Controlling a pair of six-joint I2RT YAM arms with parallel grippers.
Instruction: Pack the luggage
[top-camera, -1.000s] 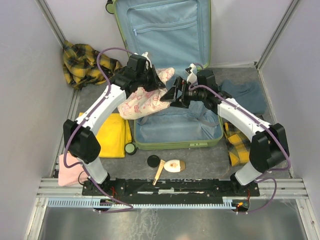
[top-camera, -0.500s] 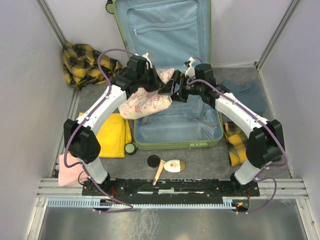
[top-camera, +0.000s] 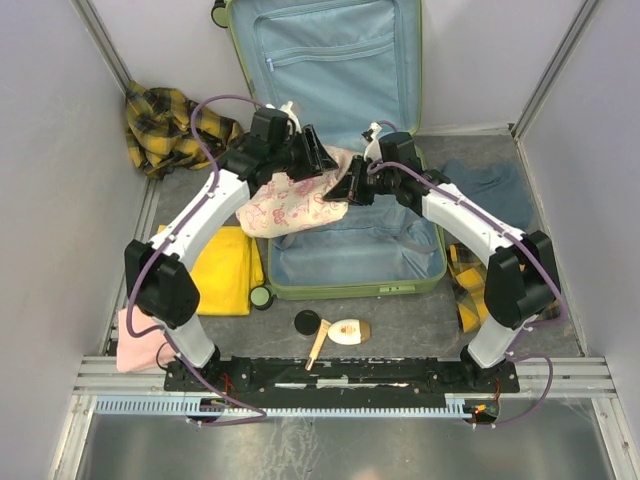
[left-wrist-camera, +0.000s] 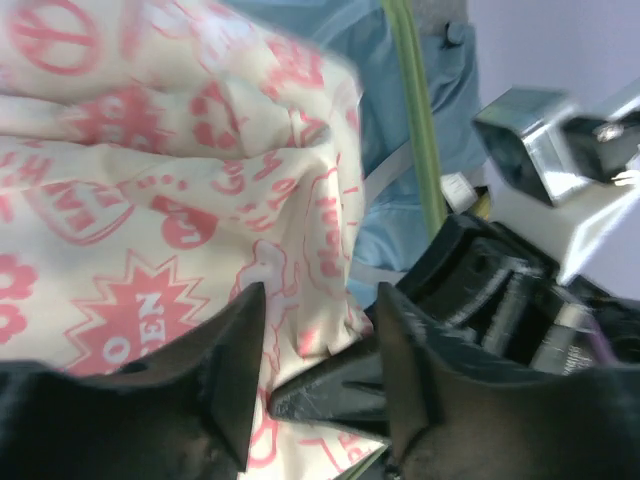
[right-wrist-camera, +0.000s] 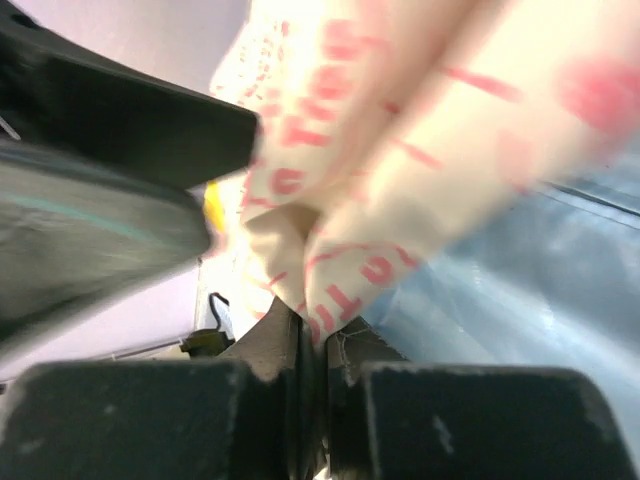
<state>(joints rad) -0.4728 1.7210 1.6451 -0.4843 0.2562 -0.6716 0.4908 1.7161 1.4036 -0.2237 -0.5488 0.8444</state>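
Right wrist view: right gripper has just pinched shut on the printed cloth; left gripper has parted halfway, letting go. Handover looks made. Directly beneath both, the luggage lies open; lowering in likely next.

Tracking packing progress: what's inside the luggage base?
Only bare blue lining shows inside the luggage base. The cream pink-printed cloth, pinched by the right pincer, hangs over the base's left rear corner, so whatever lies under it is hidden.

The right fingers now pinch the printed cloth — left fingers parted.
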